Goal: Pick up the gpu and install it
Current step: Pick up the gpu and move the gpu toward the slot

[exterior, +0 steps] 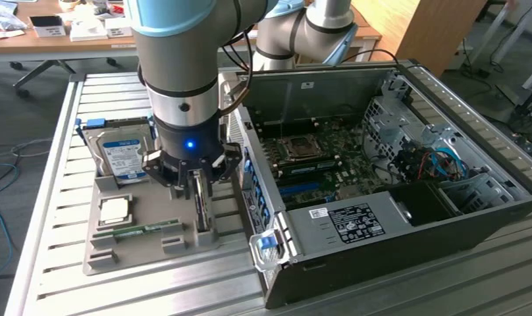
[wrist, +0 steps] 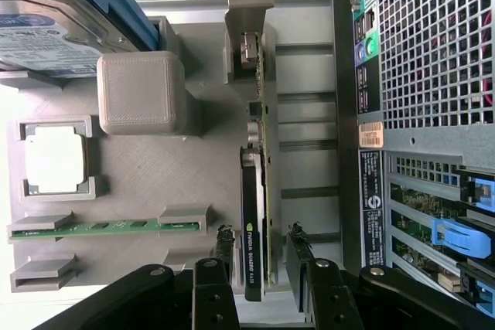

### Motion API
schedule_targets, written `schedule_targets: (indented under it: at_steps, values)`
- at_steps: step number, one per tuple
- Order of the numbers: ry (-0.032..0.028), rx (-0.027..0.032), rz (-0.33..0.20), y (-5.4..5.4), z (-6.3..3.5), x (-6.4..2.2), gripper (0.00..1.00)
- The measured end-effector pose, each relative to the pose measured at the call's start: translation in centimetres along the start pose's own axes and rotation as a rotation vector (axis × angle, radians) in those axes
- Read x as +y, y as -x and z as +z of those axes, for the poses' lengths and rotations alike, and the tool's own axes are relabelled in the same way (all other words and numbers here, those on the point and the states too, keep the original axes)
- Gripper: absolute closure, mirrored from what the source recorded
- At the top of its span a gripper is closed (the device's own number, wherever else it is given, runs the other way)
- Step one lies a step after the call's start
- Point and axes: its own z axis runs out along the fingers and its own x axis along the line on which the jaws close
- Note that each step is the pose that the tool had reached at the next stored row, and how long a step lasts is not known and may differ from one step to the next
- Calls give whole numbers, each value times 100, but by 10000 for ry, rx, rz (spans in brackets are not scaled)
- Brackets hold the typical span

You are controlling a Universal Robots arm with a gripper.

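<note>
Here the open pincer [wrist: 261, 236] straddles the gpu [wrist: 252, 206] standing edgewise in the grey tray [wrist: 178, 179] beside a memory stick [wrist: 100, 229].

"Where's the arm [exterior: 182, 72] got to?"

"Straight down over the grey tray [exterior: 134, 255] on the slatted table [exterior: 99, 99]. Its gripper [exterior: 200, 201] is low over the gpu [exterior: 205, 222], which stands on edge in its slot at the tray's side nearest the computer case [exterior: 477, 217]."

"And the other bits?"

"The hard drive [exterior: 121, 158] leans at the tray's far end. The processor chip [exterior: 115, 210] lies flat and the memory stick [exterior: 147, 229] stands on edge. The case lies open, with its motherboard [exterior: 315, 155] showing."
</note>
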Motion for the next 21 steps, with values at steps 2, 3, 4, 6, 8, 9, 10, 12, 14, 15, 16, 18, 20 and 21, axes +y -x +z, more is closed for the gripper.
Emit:
schedule_targets:
  at_steps: [2,3,4,6,8,9,10,12,14,15,16,18,20,21]
  values:
    - [-1,1,0,0,0,0,58]
    - [-1,1,0,0,0,0,58]
    - [-1,1,0,0,1,0,58]
    - [2,-2,1,0,12,5,58]
    - [4,-1,1,-2,29,10,58]
    - [3,1,1,-2,36,15,58]
    - [5,1,2,-3,42,21,58]
    - [10,0,1,-4,52,38,58]
    - [15,0,1,-5,61,51,58]
    - [15,0,1,-6,69,56,58]
    - [15,0,1,-7,81,61,58]
    - [15,1,1,-8,107,72,58]
    - [15,1,1,-10,127,85,58]
    - [16,1,1,-11,135,93,58]
